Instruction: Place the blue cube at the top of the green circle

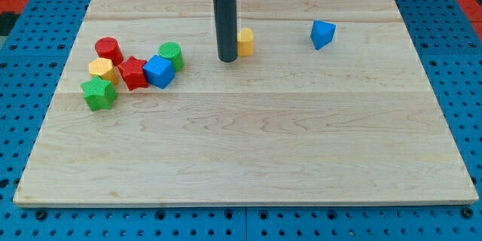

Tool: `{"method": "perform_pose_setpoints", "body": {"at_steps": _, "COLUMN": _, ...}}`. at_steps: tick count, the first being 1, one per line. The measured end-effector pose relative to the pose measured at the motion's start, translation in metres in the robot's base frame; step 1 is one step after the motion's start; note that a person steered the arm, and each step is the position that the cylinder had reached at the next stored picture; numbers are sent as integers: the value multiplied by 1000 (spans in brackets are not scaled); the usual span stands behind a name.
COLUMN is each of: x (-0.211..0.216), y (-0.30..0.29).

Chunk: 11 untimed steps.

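Observation:
The blue cube (159, 71) lies at the view's left on the wooden board (248, 151), touching the lower left side of the green circle (172, 54) and the right side of a red star (132, 73). My tip (228, 59) rests on the board to the right of the green circle, some way from the blue cube, and right beside a yellow block (245, 41).
A red cylinder (108, 48), a yellow block (102, 68) and a green star (99, 93) cluster left of the blue cube. A second blue block (322, 34) lies at the upper right. A blue pegboard (38, 0) surrounds the board.

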State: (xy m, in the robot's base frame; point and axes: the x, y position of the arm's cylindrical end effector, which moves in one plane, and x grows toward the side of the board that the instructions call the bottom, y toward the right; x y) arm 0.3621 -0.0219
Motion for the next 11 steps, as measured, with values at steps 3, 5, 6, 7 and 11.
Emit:
{"method": "perform_pose_setpoints", "body": {"at_steps": 3, "x": 51, "y": 8}}
{"method": "perform_pose_setpoints", "body": {"at_steps": 5, "x": 117, "y": -83}}
{"method": "perform_pose_setpoints", "body": {"at_steps": 6, "x": 68, "y": -102}}
{"method": "perform_pose_setpoints", "body": {"at_steps": 7, "x": 33, "y": -129}}
{"method": "perform_pose_setpoints", "body": {"at_steps": 11, "x": -32, "y": -126}}
